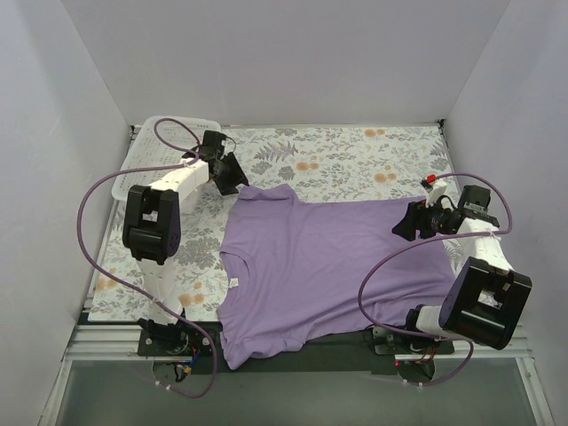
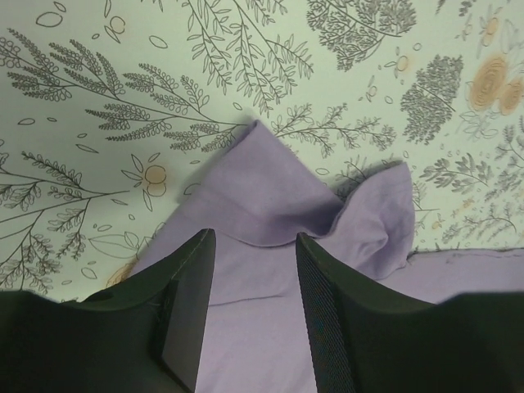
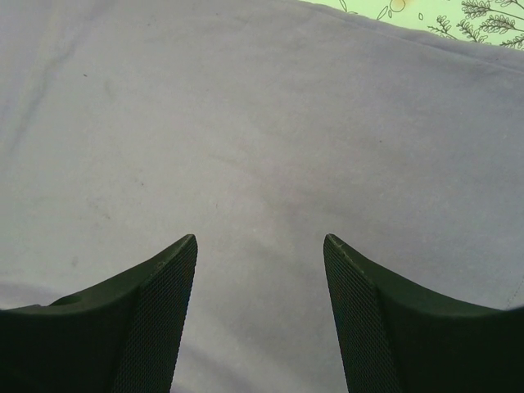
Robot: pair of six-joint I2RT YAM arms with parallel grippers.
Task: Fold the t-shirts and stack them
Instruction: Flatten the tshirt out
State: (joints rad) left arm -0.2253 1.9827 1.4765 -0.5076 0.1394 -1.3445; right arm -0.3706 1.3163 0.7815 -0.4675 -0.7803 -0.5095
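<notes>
left gripper (image 2: 250, 319), narrowly parted, hovers over the rumpled eleven o'clock sleeve (image 2: 270, 196) of the lavender-purple cotton t-shirt (image 1: 328, 257) so i can smooth it; right gripper (image 3: 260, 319) gapes wide at three o'clock.

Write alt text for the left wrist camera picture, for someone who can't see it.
A bunched sleeve of the lavender t-shirt lies on a floral tablecloth, seen from above between the open black fingers of the left gripper. Nothing is gripped.

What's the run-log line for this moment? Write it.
t-shirt: spread out, unfolded | left claw: open above sleeve | right claw: open above t-shirt | fold: not begun
</notes>
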